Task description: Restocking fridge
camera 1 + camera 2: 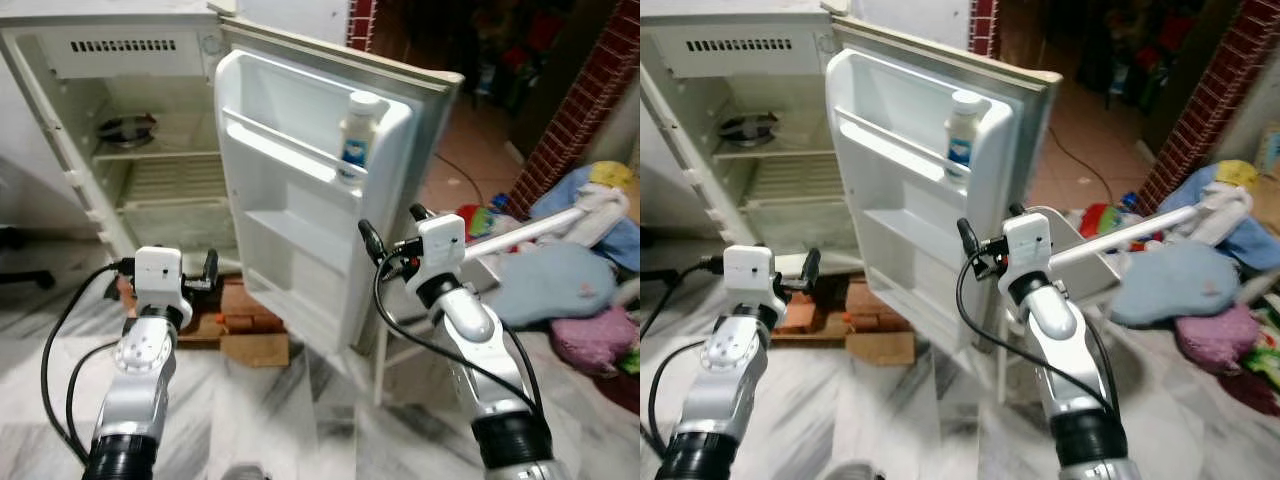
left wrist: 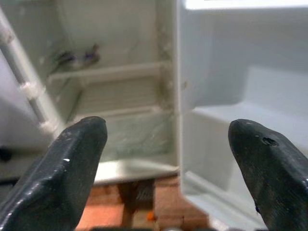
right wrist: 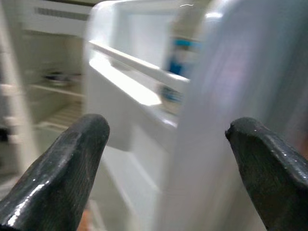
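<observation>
The white fridge (image 1: 150,190) stands open, its door (image 1: 300,230) swung out toward me. A white bottle with a blue label (image 1: 358,135) stands upright on the door's top shelf; the door's lower shelves are bare. A dark round dish (image 1: 127,128) rests on the upper rack inside. My left gripper (image 2: 166,163) is open and holds nothing; it is raised low in front of the fridge's bottom compartment. My right gripper (image 1: 395,228) is open too, also holding nothing, close to the door's outer edge below the bottle.
Red bricks (image 1: 235,310) and a cardboard piece (image 1: 255,348) lie under the fridge's front. A white stand (image 1: 480,250) and a heap of clothes and cushions (image 1: 570,280) crowd the right side. A brick pillar (image 1: 580,110) rises behind them. Marble floor (image 1: 300,420) lies in front.
</observation>
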Controlling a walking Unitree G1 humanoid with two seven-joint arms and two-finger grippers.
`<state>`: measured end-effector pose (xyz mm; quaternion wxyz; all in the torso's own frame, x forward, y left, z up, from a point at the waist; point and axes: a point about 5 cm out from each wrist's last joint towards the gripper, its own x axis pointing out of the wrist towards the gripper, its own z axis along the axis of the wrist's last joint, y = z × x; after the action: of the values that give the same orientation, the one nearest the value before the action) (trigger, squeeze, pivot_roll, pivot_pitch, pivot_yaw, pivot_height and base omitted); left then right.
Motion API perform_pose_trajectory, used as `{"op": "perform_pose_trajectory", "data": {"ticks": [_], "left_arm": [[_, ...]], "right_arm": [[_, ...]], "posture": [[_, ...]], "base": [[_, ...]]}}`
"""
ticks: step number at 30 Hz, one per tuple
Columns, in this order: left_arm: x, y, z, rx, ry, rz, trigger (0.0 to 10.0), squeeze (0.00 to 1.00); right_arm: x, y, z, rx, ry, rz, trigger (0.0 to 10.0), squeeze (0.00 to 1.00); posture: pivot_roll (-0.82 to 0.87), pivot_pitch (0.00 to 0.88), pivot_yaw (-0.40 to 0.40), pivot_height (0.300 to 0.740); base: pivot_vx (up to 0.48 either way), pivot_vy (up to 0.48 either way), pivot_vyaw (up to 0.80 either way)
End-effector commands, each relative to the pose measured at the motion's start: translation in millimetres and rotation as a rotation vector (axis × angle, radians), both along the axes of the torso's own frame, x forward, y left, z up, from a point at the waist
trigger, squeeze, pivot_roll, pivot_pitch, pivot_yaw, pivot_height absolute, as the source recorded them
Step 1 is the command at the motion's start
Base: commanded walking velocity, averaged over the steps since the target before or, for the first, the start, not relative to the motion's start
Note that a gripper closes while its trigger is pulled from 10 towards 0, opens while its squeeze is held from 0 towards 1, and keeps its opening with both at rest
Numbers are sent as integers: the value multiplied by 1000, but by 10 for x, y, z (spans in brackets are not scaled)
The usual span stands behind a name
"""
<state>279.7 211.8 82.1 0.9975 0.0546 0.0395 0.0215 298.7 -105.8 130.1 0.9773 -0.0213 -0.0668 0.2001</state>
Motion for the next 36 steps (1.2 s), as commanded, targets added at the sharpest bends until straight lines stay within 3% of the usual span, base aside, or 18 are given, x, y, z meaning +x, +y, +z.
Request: {"op": "perform_pose_trajectory", "data": {"ticks": [1, 5, 14, 20, 30, 36], "left_arm": [[16, -121, 12, -35, -3, -32, 10000, 0], [-21, -162, -19, -25, 14, -35, 10000, 0], [-78, -221, -44, -27, 26, -48, 10000, 0], [-77, -166, -35, -14, 28, -36, 10000, 0], [-86, -88, 11, -15, 0, 2, 10000, 0], [-120, 15, 19, 43, -7, 50, 10000, 0]], "right_arm": [[19, -98, 43, -23, -18, -23, 10000, 0], [19, -102, 53, -36, -25, -9, 10000, 0], [28, -108, 75, -33, -34, -5, 10000, 0], [35, -83, 71, -37, -31, 21, 10000, 0], [152, -152, 135, -38, -41, -12, 10000, 0], [166, -158, 70, -53, -4, 7, 10000, 0]], "posture": [[94, 0, -44, 740], [96, 2, -45, 740], [100, 5, -50, 740], [103, 9, -50, 740], [115, 9, -62, 740], [122, 12, -64, 740]], "base": [[0, 0, 0], [0, 0, 0], [0, -74, 769], [0, -441, 0], [0, 0, 0], [0, 0, 0]]}}
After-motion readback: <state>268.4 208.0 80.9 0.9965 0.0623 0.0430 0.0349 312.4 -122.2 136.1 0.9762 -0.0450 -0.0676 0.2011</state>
